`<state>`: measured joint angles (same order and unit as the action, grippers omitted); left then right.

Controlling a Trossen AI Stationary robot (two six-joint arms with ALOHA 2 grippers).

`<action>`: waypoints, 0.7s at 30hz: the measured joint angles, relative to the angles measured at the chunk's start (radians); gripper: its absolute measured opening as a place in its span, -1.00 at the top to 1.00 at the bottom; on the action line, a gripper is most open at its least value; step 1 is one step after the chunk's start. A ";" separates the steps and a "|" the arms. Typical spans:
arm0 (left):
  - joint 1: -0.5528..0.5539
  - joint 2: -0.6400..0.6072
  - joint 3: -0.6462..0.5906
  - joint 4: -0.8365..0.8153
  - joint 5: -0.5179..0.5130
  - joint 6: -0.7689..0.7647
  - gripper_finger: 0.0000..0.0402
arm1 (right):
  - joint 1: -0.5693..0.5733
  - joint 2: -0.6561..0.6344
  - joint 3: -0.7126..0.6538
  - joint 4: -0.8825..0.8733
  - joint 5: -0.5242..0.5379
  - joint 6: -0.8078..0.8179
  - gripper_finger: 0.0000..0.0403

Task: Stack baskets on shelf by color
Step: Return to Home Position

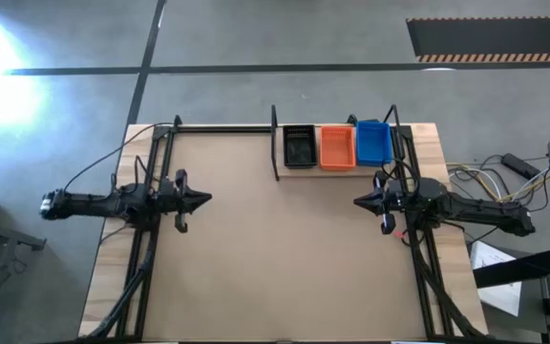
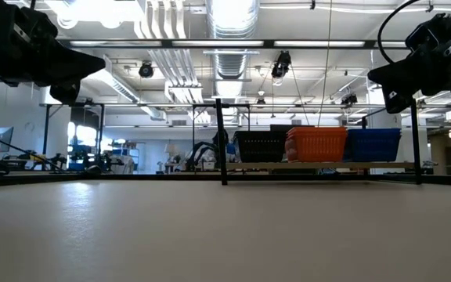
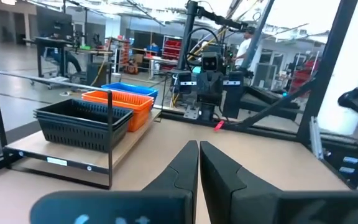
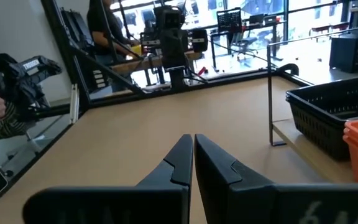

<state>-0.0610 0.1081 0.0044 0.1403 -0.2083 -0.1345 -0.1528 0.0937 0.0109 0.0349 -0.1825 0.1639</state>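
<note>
Quick rundown of the setup: the narrow light-wood shelf with black metal uprights stands along the far edge of the big brown desk, and every basket I can see is on it. The nested pile of black slotted plastic baskets is at the shelf's end nearer the left arm. The pile of orange slotted plastic baskets has the shelf's middle. The pile of blue slotted plastic baskets is at the shelf's other end, closest to the right arm. From desk level all three piles stand upright on the shelf's plank, packed side by side and roughly the same height. Whether they actually touch each other, I can't tell.

Both arms are clear of the shelf. The dark left arm hangs well apart from it, out past the black-basket end and raised above the desk. It points across toward the other arm. The left jaws are pressed together, and its wrist view shows the tips meeting. The dark right arm is near the shelf, just in front of the blue-basket end, also up off the desk and pointing the opposite way. The right jaws are closed tip to tip as well.
</note>
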 joint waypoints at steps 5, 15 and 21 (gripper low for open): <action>0.153 -0.039 0.000 -0.036 0.163 -0.043 1.00 | 0.000 0.000 0.000 0.000 0.000 -0.002 0.96; 0.173 -0.003 0.000 -0.047 0.189 0.008 1.00 | 0.000 0.000 0.000 0.002 0.000 -0.008 0.96; 0.171 0.038 0.000 -0.046 0.176 0.018 1.00 | 0.000 -0.001 -0.001 0.024 0.025 -0.008 0.96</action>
<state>0.1097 0.1466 0.0044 0.0940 -0.0320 -0.1160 -0.1524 0.0926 0.0101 0.0586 -0.1571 0.1563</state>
